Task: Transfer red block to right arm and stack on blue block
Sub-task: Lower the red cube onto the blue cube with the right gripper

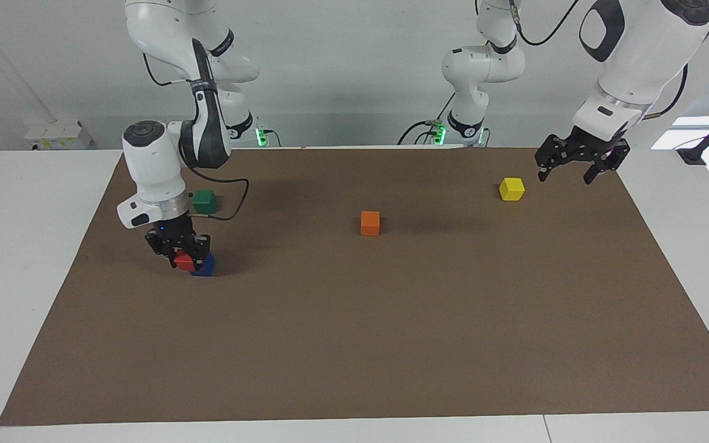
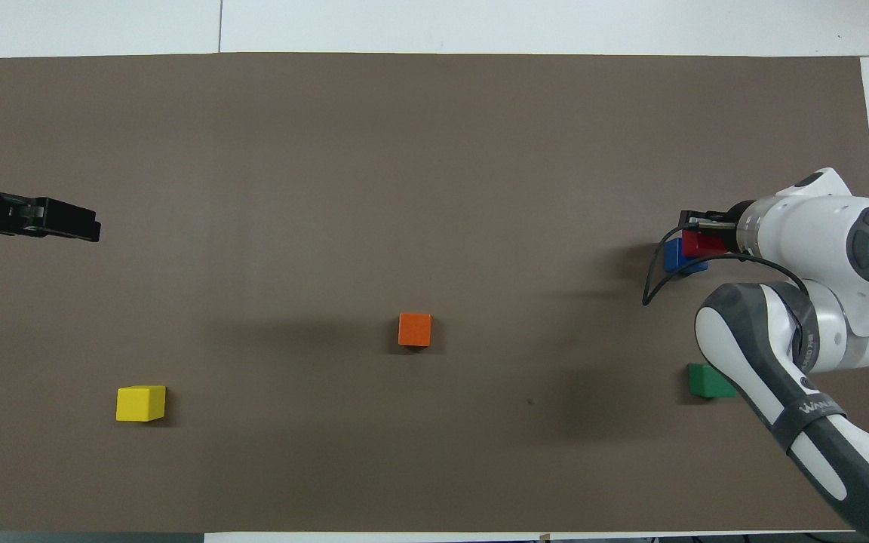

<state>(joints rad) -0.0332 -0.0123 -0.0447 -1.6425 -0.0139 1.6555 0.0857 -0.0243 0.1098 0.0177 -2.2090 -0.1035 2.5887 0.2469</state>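
Note:
My right gripper (image 1: pixel 183 255) is shut on the red block (image 1: pixel 184 262) and holds it low, right at the blue block (image 1: pixel 205 267), which lies at the right arm's end of the mat. The red block overlaps the blue block's top, offset toward the right arm's end; I cannot tell whether it rests on it. In the overhead view the red block (image 2: pixel 702 243) covers part of the blue block (image 2: pixel 677 256), with the right gripper (image 2: pixel 700 230) around it. My left gripper (image 1: pixel 579 171) hangs open and empty in the air at the left arm's end, high above the table; it also shows in the overhead view (image 2: pixel 72 224).
A green block (image 1: pixel 204 201) (image 2: pixel 708 379) lies nearer to the robots than the blue block, partly under the right arm. An orange block (image 1: pixel 370 223) (image 2: pixel 415 329) lies mid-table. A yellow block (image 1: pixel 512 189) (image 2: pixel 141 403) lies toward the left arm's end. A brown mat (image 1: pixel 391 344) covers the table.

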